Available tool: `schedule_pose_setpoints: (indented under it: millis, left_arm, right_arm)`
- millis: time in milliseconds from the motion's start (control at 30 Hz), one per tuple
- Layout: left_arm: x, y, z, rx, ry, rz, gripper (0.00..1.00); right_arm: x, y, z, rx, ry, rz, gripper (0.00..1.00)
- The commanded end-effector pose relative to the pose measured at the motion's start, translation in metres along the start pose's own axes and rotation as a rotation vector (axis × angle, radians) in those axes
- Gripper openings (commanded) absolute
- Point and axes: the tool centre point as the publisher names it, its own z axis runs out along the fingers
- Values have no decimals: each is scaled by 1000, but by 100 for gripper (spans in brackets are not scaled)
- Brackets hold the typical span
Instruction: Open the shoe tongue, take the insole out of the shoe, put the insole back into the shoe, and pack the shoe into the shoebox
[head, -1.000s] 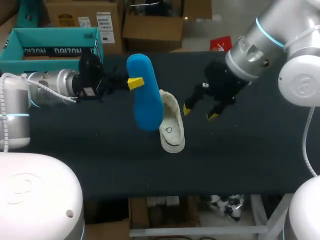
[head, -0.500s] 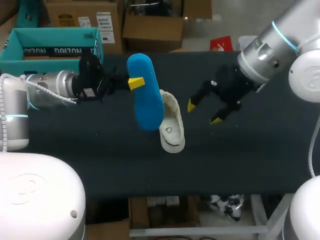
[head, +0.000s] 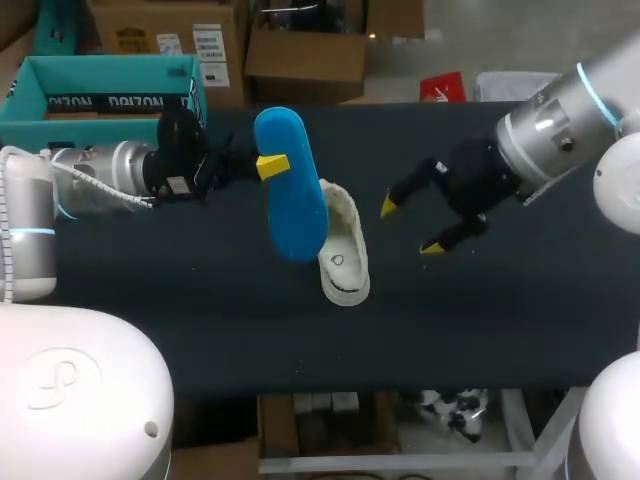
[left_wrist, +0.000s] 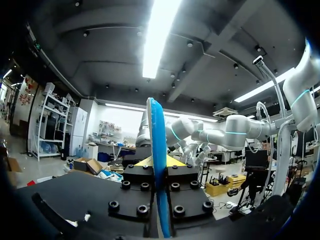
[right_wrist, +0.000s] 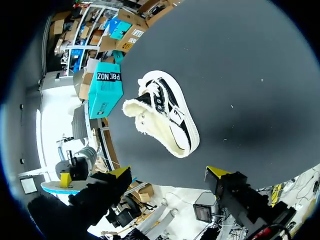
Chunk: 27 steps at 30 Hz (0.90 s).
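1. Insole (head: 290, 190) is lifted in my left gripper (head: 270, 165), which is clamped near its far end. Its long axis runs toward the shoe (head: 342, 250).
2. The shoe lies on the worktop (head: 480, 320), under the insole's lower end.
3. My right gripper (head: 410, 227), spread wide and holding nothing, hovers beside the shoe.

Shoe (head: 342, 250) mid-tabletop (head: 500, 320), insole (head: 290, 185) held at its left.
The shoe lies on the tabletop near the middle. The insole is clamped between the left fingers (head: 270, 165), overlapping the shoe's left side and well above it. The right fingers (head: 388, 207) hang spread to the right of the shoe, apart from it. The shoebox (head: 105, 95) sits at the far left corner, behind the left arm (head: 100, 170).
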Motion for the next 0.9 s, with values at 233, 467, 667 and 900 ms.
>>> schedule_pose_setpoints:
  millis: [233,467,667,900]
  left_arm:
    - [0,1,0,3,-3,0,0]
    - [0,1,0,3,-3,0,0]
    - [0,1,0,3,-3,0,0]
    - [0,1,0,3,-3,0,0]
  right_arm:
    - [-2,3,-11,223,344,513,100]
    - [-2,3,-11,223,344,513,100]
    - [-1,8,-7,244,361,557,100]
    - [12,17,7,339,494,812,100]
